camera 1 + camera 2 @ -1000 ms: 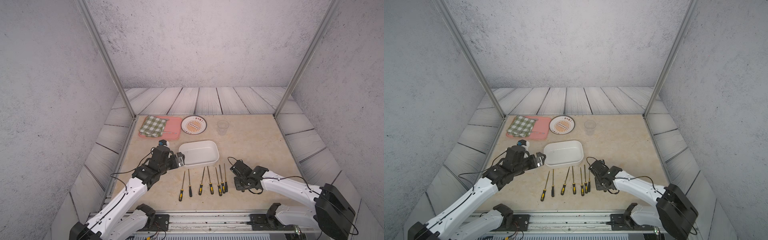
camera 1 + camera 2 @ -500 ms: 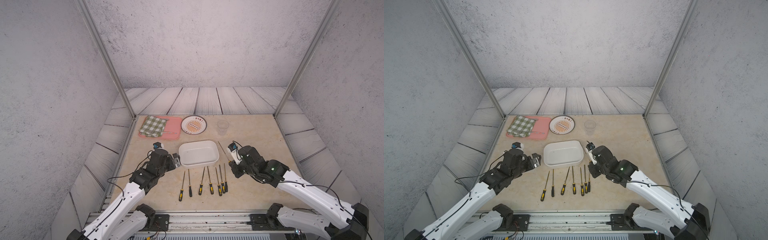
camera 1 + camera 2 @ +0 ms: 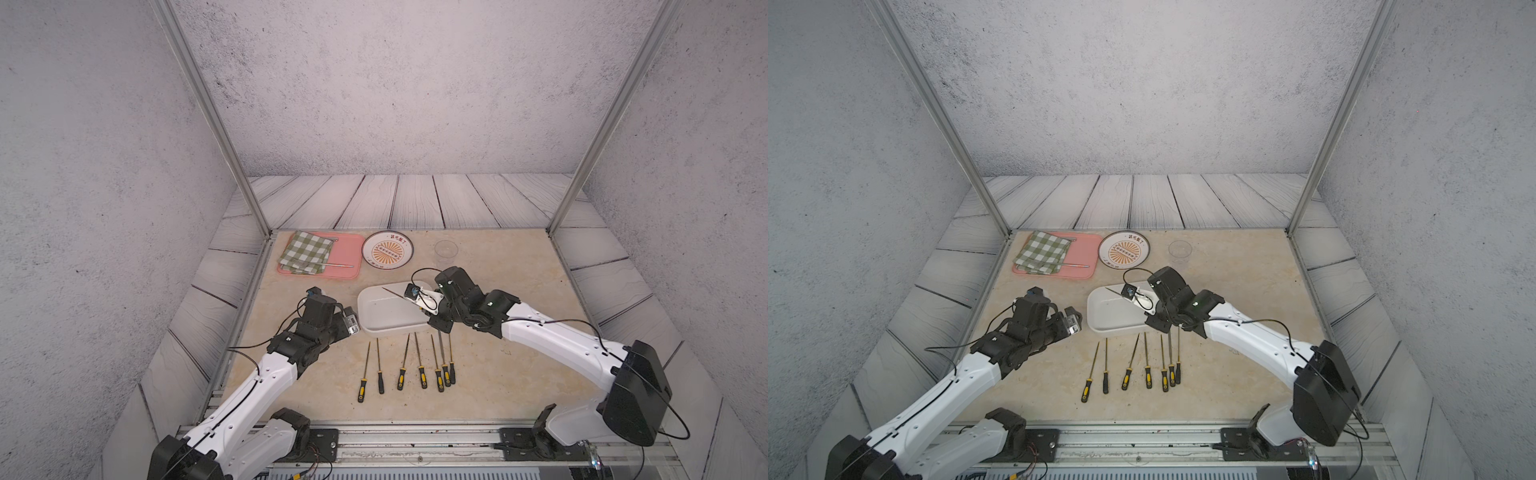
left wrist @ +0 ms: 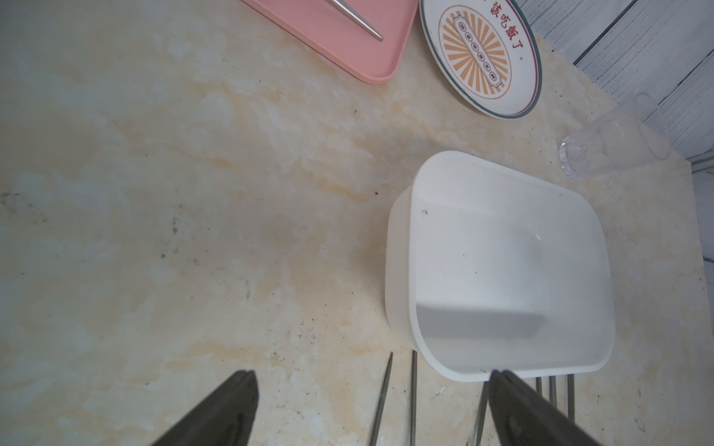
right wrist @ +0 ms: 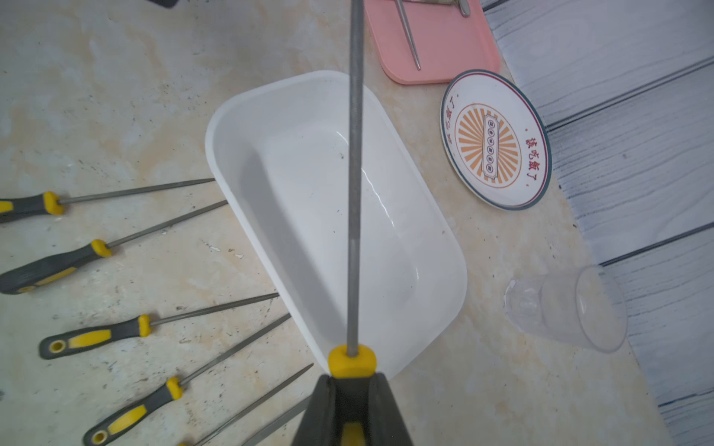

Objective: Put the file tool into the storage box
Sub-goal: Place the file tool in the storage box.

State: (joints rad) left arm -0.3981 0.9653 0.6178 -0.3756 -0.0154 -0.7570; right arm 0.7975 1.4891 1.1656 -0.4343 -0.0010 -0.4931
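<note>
File [image 5: 354, 154] hanging over the box [image 5: 239, 193], not dropped yet
Right claw [image 5: 353, 376] pinches its handle; other files [image 3: 422, 365] lie on the table [image 3: 498, 374].

Lettering on the plate
The sunburst plate [image 4: 480, 56] carries red Chinese characters, 该吃饭了, on its rim; the tiny centre characters are unreadable.

Right gripper [image 5: 351, 380] clamped tight on the file tool [image 5: 354, 173], arm stretched over the storage box [image 3: 376, 329]; left gripper [image 4: 371, 386] spread wide, just beside it.
</note>
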